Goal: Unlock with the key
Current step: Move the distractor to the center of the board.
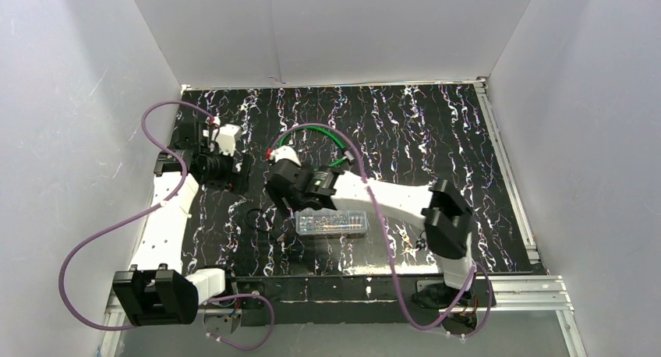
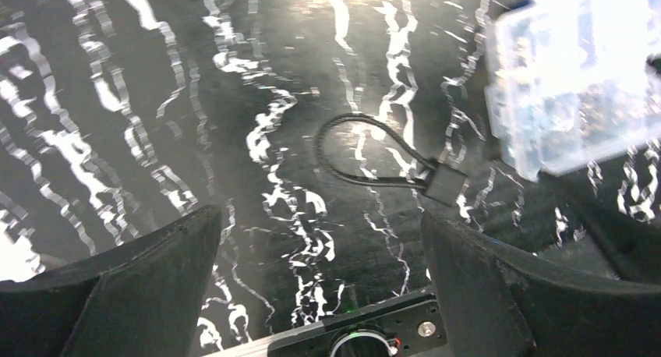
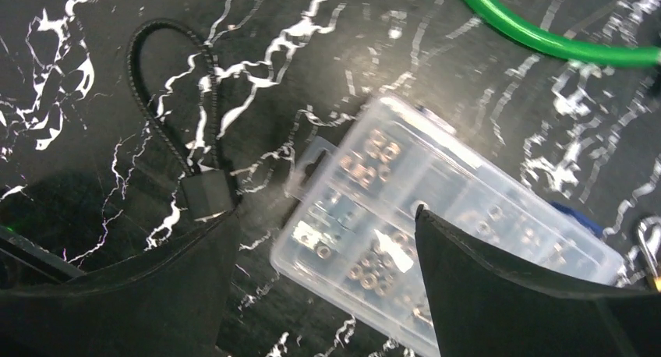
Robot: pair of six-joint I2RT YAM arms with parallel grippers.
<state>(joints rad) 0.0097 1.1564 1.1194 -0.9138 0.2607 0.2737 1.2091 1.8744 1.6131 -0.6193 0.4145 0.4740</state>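
Observation:
A black cable padlock lies on the marbled black table: its loop (image 2: 366, 150) and square body (image 2: 446, 183) show in the left wrist view, and the body (image 3: 206, 195) shows again in the right wrist view. In the top view the padlock (image 1: 256, 217) lies left of a clear box. My left gripper (image 2: 319, 217) is open and empty, hovering behind the lock. My right gripper (image 3: 327, 217) is open and empty above the box's left end, its left finger (image 3: 156, 287) beside the lock body. A small metal ring (image 3: 651, 252), possibly the key, shows at the right edge.
A clear plastic box of small metal parts (image 1: 331, 222) lies right of the lock; it also shows in the right wrist view (image 3: 436, 256) and the left wrist view (image 2: 573, 76). A green cable (image 3: 546, 41) lies on the table beyond the box. White walls surround the table (image 1: 436, 131).

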